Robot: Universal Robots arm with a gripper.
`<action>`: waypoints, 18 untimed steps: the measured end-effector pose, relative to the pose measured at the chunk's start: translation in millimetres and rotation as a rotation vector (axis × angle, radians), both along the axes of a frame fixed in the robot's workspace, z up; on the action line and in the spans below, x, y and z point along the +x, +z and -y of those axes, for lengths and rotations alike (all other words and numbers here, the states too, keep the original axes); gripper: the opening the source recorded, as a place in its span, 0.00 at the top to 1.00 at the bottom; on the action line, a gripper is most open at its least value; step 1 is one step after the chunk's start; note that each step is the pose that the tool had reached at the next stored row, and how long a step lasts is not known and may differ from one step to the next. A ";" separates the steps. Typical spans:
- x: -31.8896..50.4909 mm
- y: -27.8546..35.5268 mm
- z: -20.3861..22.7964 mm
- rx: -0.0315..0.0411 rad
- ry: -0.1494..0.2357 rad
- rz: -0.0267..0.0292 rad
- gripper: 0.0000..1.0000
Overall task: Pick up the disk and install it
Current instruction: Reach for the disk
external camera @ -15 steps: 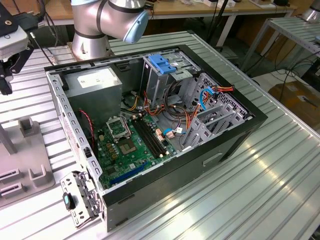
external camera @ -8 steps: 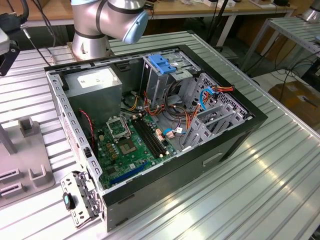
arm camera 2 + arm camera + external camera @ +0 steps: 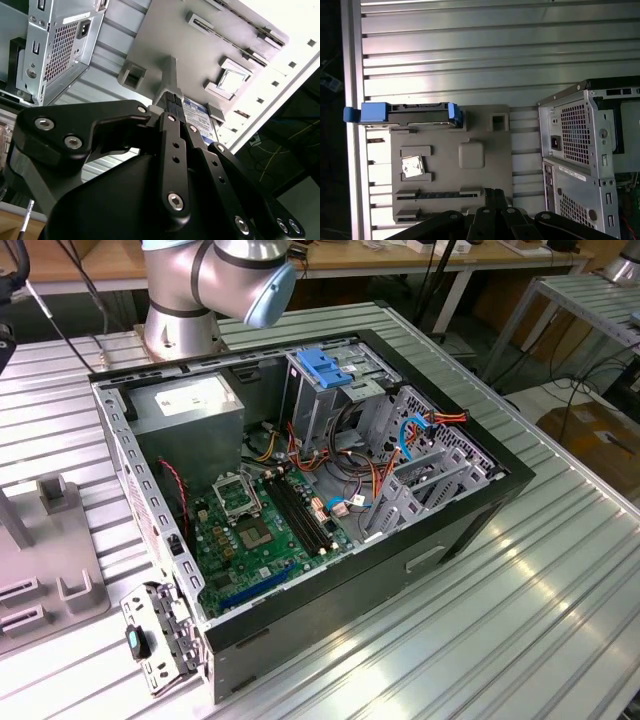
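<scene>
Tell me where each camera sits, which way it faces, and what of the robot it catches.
Exterior view: off the arm, above the table, looking down into the open computer case; the arm shows behind it.
First wrist view: on the arm, looking down at the grey fixture holding the disk; the gripper shows.
Second wrist view: on the arm, looking past the gripper at the same fixture and disk.
Shared: both wrist views show fixture, disk and the case's rear.

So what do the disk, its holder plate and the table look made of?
The disk: smooth bright blue rail, likely plastic; dark body edge, material unclear. The holder plate: uniform matte grey, probably moulded plastic. The table: ribbed, reflective silver, apparently aluminium.
</scene>
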State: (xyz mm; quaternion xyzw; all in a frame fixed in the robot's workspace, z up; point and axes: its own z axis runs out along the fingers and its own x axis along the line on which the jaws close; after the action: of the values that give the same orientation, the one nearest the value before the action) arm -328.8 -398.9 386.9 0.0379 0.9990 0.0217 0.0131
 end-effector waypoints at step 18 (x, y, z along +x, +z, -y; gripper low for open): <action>-23.2 -1.6 0.0 0.0000 0.000 0.0000 0.89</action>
State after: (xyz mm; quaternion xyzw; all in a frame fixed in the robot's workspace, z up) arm -351.9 -399.0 385.3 0.0378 0.9990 0.0217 0.0131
